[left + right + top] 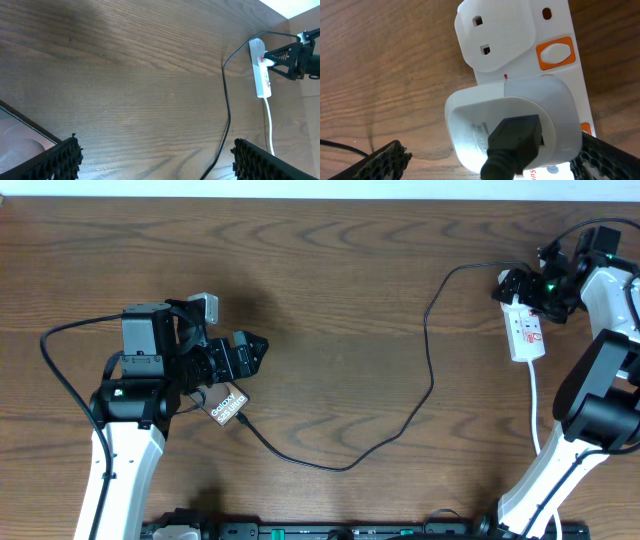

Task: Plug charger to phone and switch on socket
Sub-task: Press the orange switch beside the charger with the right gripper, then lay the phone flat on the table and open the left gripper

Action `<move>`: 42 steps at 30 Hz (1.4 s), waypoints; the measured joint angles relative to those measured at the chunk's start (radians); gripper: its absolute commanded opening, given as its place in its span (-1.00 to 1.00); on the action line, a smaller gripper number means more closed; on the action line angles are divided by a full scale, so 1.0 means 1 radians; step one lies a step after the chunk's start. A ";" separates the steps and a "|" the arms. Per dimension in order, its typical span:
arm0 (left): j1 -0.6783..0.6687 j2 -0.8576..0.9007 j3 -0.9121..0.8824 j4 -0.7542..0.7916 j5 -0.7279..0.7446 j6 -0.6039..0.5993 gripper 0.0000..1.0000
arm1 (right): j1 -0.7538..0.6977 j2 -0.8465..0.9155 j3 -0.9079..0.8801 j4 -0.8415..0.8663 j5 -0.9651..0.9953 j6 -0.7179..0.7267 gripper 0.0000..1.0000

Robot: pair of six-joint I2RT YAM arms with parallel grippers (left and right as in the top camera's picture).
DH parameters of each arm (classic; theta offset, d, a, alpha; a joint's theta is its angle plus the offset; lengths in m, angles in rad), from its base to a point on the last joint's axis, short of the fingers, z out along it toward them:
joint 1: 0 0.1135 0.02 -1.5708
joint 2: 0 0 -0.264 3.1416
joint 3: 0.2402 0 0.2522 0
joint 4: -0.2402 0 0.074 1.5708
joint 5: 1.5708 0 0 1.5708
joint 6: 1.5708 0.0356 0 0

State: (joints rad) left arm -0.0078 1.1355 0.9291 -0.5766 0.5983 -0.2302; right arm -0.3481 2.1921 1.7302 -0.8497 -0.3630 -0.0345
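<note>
The phone [228, 405] lies flat on the left part of the tabletop [340, 330], its lettered end showing and the rest hidden under the left arm. The left gripper [155, 145] hangs well above it with its jaws spread wide and nothing between them. In the left wrist view only a corner of the phone shows at the lower left.

The black cable [430, 370] meets the phone's end nearest the front edge, though whether the tip is pushed in cannot be told. From there it loops across the middle of the tabletop and runs up to the power strip [526, 330].

The power strip lies near the right edge, toward the far right corner, its white cord trailing to the front edge. A white adapter [470, 120] with the cable's black plug in it sits in one outlet. An orange switch [555, 52] is beside the free outlet next to it. The right gripper [492, 150] hovers over the adapter, jaws wide apart on either side, grasping nothing.
</note>
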 measured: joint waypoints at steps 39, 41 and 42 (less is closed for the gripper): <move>0.000 0.000 0.000 -0.002 0.000 0.000 0.88 | -0.011 -0.459 -0.031 -0.108 0.189 0.418 0.98; 0.000 0.000 0.000 -0.002 0.000 0.000 0.88 | -0.011 -0.449 -0.031 -0.109 0.196 0.423 0.99; 0.000 0.000 0.000 -0.002 0.000 0.000 0.88 | -0.011 -0.447 -0.031 -0.110 0.197 0.425 0.98</move>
State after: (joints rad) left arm -0.0078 1.1355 0.9291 -0.5789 0.5983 -0.2302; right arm -0.3588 1.7451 1.6989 -0.9596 -0.1661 0.3908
